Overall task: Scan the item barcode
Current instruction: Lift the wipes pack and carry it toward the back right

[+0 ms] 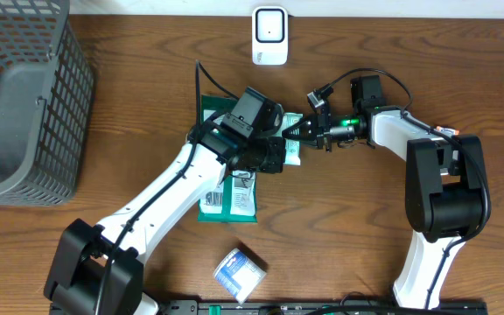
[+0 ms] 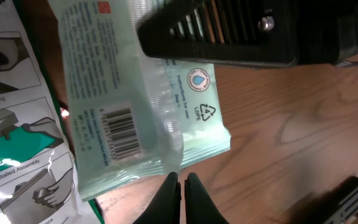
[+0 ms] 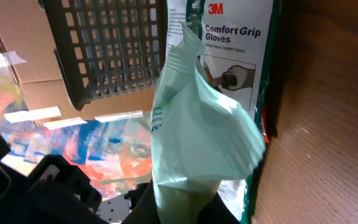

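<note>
By the right gripper a wipes packet is pinched. The left gripper is shut tight just below the packet's edge, near its barcode. A glove pack is laid flat on the table, partly beneath.

A pale green packet hangs tilted, its barcode facing the camera near its lower left, a recycling mark to the right. The left gripper is pinched together at the packet's bottom edge. A black slotted casing crosses the top. A printed bag lies left, on the wooden tabletop.
</note>
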Available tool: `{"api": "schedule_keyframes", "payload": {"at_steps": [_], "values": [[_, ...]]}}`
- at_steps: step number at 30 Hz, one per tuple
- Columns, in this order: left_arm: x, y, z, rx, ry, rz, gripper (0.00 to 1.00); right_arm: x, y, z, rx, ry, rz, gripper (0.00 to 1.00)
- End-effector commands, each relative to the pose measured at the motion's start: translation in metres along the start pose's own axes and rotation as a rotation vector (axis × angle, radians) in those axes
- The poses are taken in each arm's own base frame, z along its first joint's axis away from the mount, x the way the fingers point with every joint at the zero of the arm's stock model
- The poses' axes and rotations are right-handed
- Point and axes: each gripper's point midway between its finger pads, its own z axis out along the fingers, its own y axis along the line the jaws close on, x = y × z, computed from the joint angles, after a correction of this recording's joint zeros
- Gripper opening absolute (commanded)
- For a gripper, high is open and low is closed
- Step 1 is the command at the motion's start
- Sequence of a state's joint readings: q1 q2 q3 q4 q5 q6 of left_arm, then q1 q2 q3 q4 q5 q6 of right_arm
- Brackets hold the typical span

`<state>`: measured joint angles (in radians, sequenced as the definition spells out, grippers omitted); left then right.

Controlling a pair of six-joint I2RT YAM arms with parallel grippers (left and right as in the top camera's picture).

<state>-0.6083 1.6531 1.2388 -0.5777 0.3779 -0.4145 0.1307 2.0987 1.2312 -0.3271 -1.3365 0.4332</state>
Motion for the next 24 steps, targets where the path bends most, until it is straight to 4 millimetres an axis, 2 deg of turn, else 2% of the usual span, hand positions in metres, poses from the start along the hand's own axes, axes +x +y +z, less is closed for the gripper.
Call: {"api": "schedule_keyframes", "payload": {"at_steps": [1, 9, 14, 18, 21, 24], "values": [[-0.003, 0.001, -0.001, -0.045, -0.029, 0.037, 0.07, 0.006, 0.020, 0.000, -0.044, 0.021, -0.026, 0.01], [0.014, 0.004, 0.013, -0.062, -0.010, 0.060, 0.07, 0.006, 0.020, 0.000, -0.045, 0.022, -0.026, 0.01], [0.008, 0.011, 0.014, -0.097, -0.040, 0.061, 0.07, 0.007, 0.022, 0.000, -0.057, 0.028, -0.026, 0.01], [0.010, 0.006, 0.014, -0.070, -0.031, 0.063, 0.07, 0.007, 0.022, 0.000, -0.058, 0.028, -0.026, 0.01], [0.001, 0.000, 0.002, -0.051, -0.066, 0.065, 0.07, 0.007, 0.022, 0.000, -0.057, 0.027, -0.027, 0.01], [-0.022, -0.006, -0.031, -0.035, -0.169, 0.067, 0.07, 0.005, 0.023, 0.000, -0.058, 0.024, -0.039, 0.01]]}}
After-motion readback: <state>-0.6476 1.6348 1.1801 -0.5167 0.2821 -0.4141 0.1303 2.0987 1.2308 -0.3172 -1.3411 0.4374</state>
